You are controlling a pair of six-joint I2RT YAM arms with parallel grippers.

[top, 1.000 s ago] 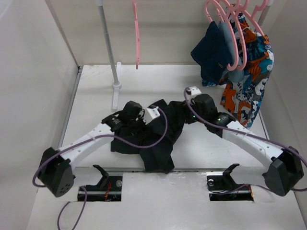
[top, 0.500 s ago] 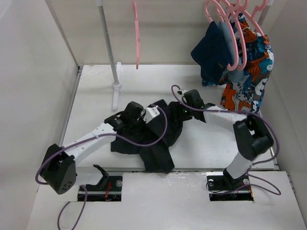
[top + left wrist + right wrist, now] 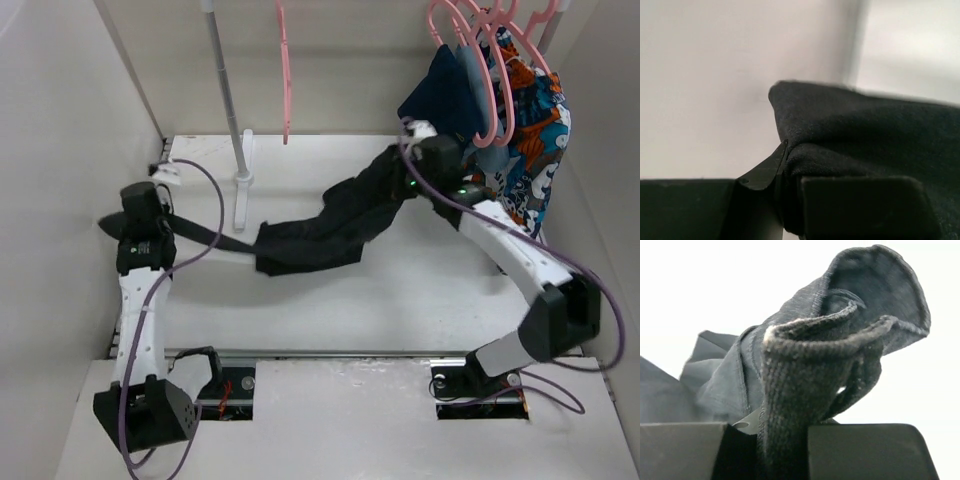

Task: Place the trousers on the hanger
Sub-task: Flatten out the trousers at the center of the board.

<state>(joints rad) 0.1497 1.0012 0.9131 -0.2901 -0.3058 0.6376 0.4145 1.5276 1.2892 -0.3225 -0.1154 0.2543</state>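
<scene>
The black trousers [image 3: 320, 225] hang stretched in a sagging band between my two grippers, their bulk drooping over the middle of the white table [image 3: 420, 290]. At the far left my left gripper [image 3: 170, 228] is shut on one end; in the left wrist view the gripper [image 3: 787, 200] pinches a fold of black fabric [image 3: 865, 145]. At the back right my right gripper [image 3: 405, 172] is shut on the other end; its wrist view shows the gripper [image 3: 782, 445] clamping a ribbed hem [image 3: 790, 380]. The single pink hanger [image 3: 285, 70] hangs edge-on from the rail, behind the trousers.
A white rack pole [image 3: 226, 95] rises from a foot [image 3: 241, 190] at the back left, close to the stretched cloth. Bunched pink hangers with a navy garment [image 3: 445, 105] and an orange-blue patterned cloth [image 3: 520, 170] hang just behind the right gripper. White walls close both sides.
Both grippers closed on the trousers heap. The left arm swung to the far left and the right arm rose to the back right, pulling the trousers out into a long band.
</scene>
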